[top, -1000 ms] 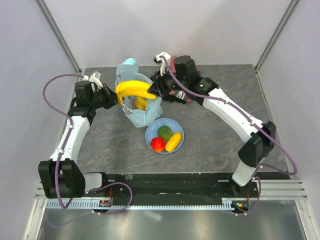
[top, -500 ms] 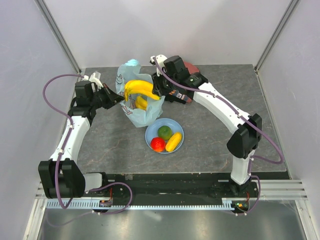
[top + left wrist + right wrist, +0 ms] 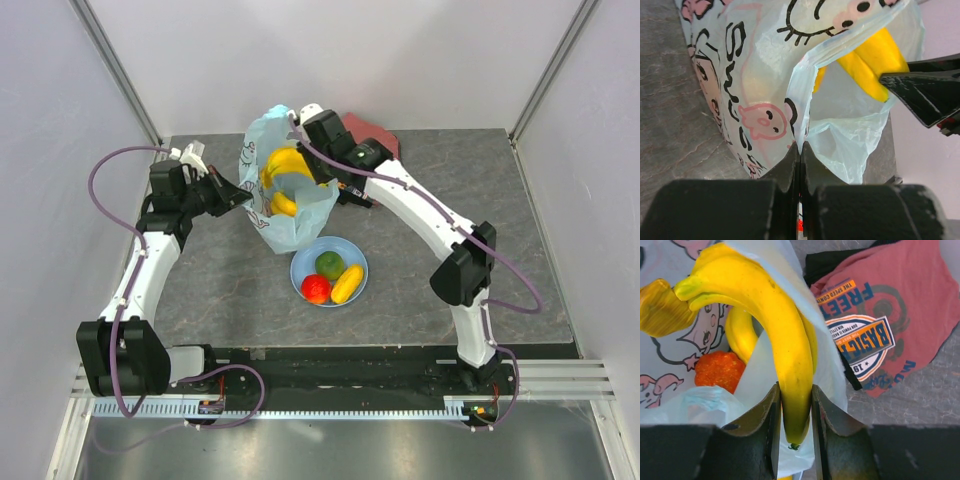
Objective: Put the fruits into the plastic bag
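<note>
The light-blue plastic bag [image 3: 285,215] stands open at the back middle of the table. My left gripper [image 3: 243,199] is shut on its rim, seen pinched in the left wrist view [image 3: 799,148]. My right gripper [image 3: 318,182] is shut on the bunch of yellow bananas [image 3: 285,168], holding them in the bag's mouth; the grip shows in the right wrist view [image 3: 794,405]. An orange fruit [image 3: 720,371] lies inside the bag. The green [image 3: 328,264], red [image 3: 316,288] and yellow oblong [image 3: 347,283] fruits lie on the light-blue plate [image 3: 358,258].
A folded dark-red printed cloth [image 3: 365,133] lies at the back of the table behind the right arm, also in the right wrist view [image 3: 890,315]. White walls enclose the table on three sides.
My right gripper has carried the bananas slightly right and down from above the bag's mouth into it. The bag's rim has risen around them. The left gripper has kept its hold.
</note>
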